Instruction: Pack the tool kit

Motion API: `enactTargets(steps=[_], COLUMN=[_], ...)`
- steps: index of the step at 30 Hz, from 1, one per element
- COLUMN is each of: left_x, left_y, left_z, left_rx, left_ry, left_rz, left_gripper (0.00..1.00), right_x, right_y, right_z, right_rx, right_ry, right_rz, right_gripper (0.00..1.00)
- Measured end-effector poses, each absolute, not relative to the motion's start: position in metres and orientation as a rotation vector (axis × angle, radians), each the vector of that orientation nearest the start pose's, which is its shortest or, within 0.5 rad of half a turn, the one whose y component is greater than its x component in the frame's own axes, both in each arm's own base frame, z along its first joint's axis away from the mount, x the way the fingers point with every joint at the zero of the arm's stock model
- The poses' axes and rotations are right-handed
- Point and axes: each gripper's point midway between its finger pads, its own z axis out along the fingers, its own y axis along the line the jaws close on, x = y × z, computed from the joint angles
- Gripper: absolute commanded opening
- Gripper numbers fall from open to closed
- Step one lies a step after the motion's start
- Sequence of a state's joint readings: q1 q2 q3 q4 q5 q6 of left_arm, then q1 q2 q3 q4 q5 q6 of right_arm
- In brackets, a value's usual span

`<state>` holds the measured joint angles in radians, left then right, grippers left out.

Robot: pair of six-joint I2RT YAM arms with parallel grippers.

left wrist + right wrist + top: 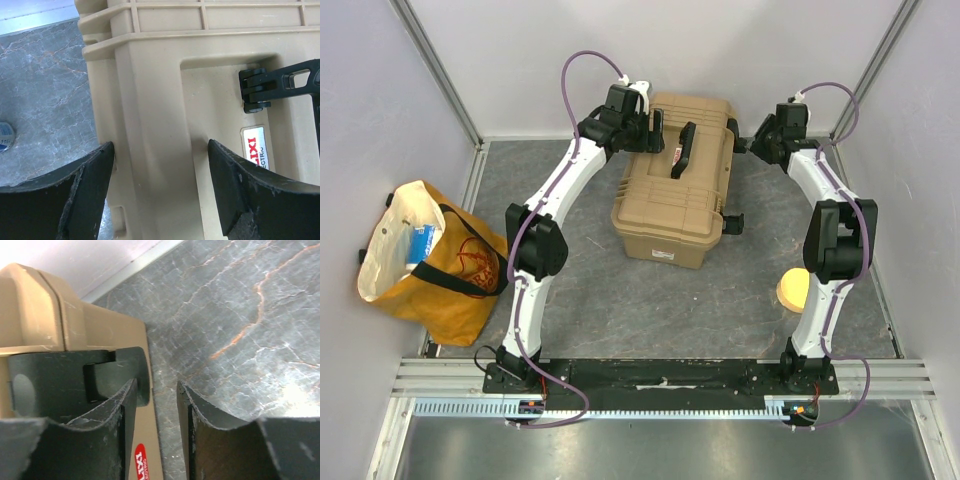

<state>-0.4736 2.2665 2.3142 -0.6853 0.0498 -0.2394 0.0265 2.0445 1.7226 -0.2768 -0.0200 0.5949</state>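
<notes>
Now my left claw [160,150] gapes wide astride a ridge of the tan toolbox [675,190], gripping nothing, while my right claw [156,390] stands narrowly parted and empty by the black latch [60,375].

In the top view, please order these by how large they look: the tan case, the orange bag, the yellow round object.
1. The case and the bag look about alike, so they are not ranked against each other.
2. The yellow object is clearly the smallest.

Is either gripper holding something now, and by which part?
Nothing is clearly held. The left gripper stands open astride the rim of the tool case; the right gripper is beside a black latch, only table between its jaws.
</notes>
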Motion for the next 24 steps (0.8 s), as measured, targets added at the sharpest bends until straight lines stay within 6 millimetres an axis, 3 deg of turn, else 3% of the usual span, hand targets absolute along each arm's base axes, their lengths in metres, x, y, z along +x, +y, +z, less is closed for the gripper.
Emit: enactTargets(steps=[6, 16, 24], left_x=[0.531, 0.529, 0.529], left_y=[-0.293, -0.293, -0.293], left_z=[0.207, 0.2, 0.198], left_rx=[0.3, 0.329, 0.337], left_ry=[2.228, 2.231, 2.23], left_rz=[-0.456, -0.476, -0.481], left_gripper=[0.8, 0.77, 0.77], right_x=[0.574, 0.625, 0.635], right_y=[0.034, 0.045, 0.05], right_z=[0.159, 0.151, 0.142], right_rx=[0.557, 0.386, 0.305], right_ry=[2.165, 2.159, 2.165], right_rz=[0.307, 0.318, 0.29], right_gripper=[0.28, 0.02, 0.0])
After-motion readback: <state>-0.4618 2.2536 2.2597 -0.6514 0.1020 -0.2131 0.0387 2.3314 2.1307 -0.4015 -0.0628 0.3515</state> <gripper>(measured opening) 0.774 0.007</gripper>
